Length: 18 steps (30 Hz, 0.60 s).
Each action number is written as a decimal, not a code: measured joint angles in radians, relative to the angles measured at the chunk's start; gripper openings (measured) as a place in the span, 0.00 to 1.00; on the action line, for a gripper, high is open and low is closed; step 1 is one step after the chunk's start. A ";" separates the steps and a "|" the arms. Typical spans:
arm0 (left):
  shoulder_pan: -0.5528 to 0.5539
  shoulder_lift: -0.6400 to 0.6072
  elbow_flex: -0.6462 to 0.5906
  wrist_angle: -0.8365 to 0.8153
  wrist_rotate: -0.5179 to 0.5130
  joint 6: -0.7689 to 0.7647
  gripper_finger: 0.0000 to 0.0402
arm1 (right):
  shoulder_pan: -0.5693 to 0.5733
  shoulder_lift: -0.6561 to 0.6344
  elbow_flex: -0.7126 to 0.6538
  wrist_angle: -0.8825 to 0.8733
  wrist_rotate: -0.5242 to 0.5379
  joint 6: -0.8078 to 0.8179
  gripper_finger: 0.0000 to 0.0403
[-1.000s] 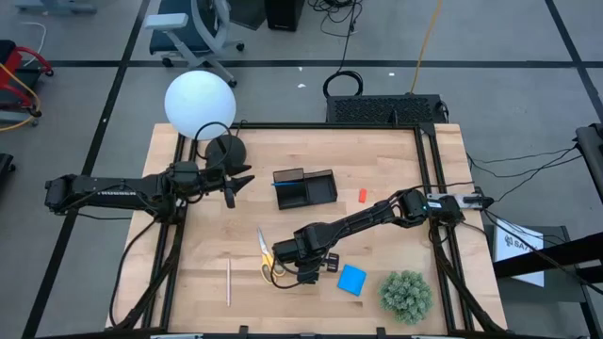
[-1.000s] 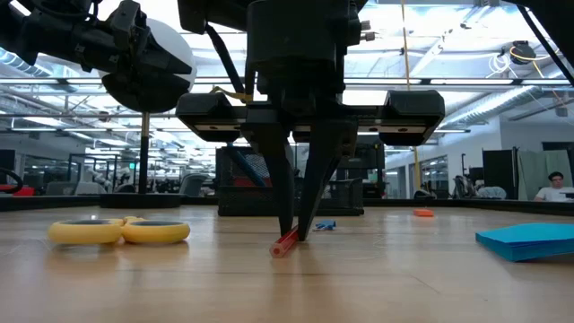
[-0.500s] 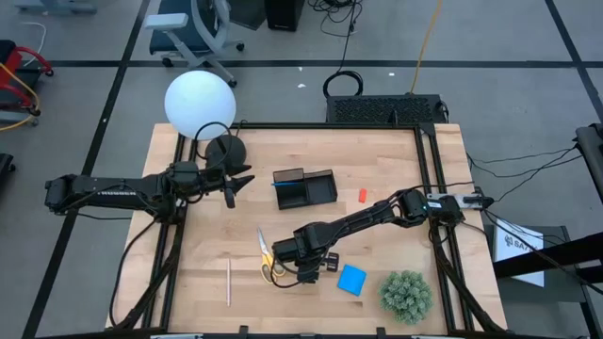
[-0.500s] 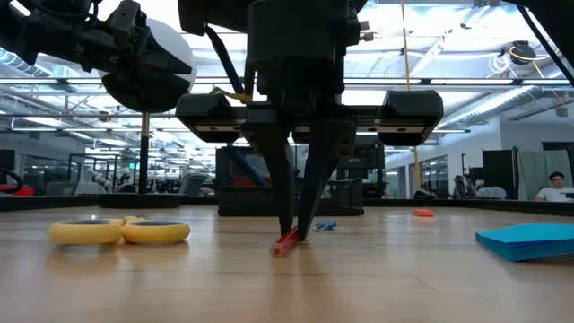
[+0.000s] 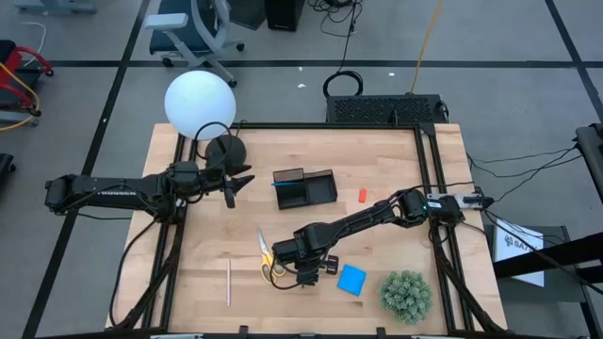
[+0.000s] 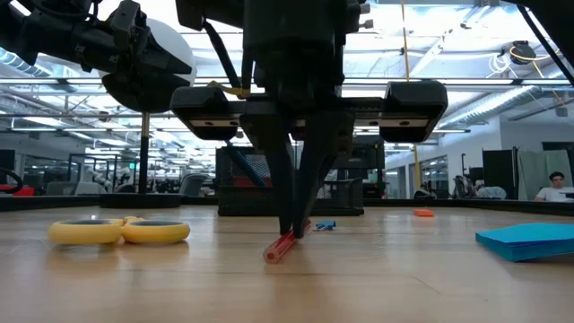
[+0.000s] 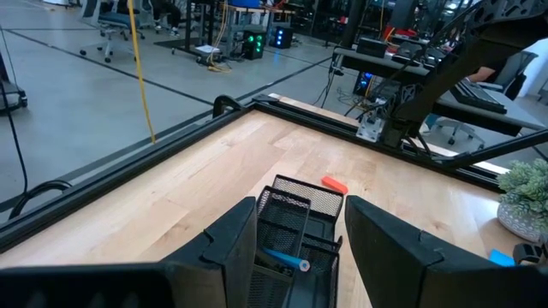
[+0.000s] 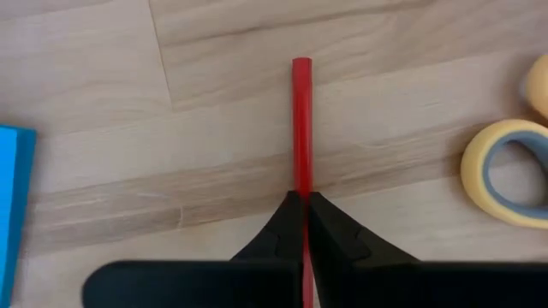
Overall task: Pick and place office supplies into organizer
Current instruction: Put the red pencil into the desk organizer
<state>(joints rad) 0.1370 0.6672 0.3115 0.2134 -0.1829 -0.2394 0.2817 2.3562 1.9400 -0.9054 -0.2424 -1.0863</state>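
Pickup is the step in hand: the right claw (image 8: 301,214) is down at the desk (image 5: 377,160) with its two fingers pinched fully together on the red pen (image 8: 301,120), which runs straight out from between the tips and lies flat on the wood. In the low view the pen's near end (image 6: 278,248) looks to sit on or just above the surface, though from that angle I cannot tell whether it has left the wood at all. The yellow-handled scissors (image 5: 267,259) lie just beside the claw and the blue notepad (image 5: 351,279) near it on the other side; neither touches the pen.

The organizer (image 5: 305,187) stands farther up the desk, apart from the claw, with a blue pen (image 7: 282,257) already lying in one compartment. A small red eraser (image 5: 362,196) sits just beside it, and a pale pencil (image 5: 228,282) lies well off near the front edge, so several supplies are not yet put away.

The left claw (image 7: 295,231) waits with its fingers partly open and nothing between them, held above the desk near the round lamp base (image 5: 226,149) and looking toward the organizer.

Next, by my reading, comes a reopening of the right claw, still low at the pen, to close again, then a straight lift clear of the scissors (the grip sits near one end, so the pen may droop or swing), then a carry up to the organizer and a lowering that lines the pen with a compartment before release.
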 joint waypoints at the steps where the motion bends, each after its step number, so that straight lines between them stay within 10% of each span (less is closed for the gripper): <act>1: 0.000 0.000 0.000 0.000 0.000 0.000 0.44 | 0.000 0.000 0.000 0.000 0.000 0.000 0.00; 18: 0.000 0.000 0.000 0.000 0.000 0.000 0.44 | -0.005 0.002 -0.001 -0.033 0.010 0.012 0.12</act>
<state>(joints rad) 0.1368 0.6674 0.3115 0.2135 -0.1829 -0.2394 0.2769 2.3581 1.9392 -0.9384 -0.2329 -1.0743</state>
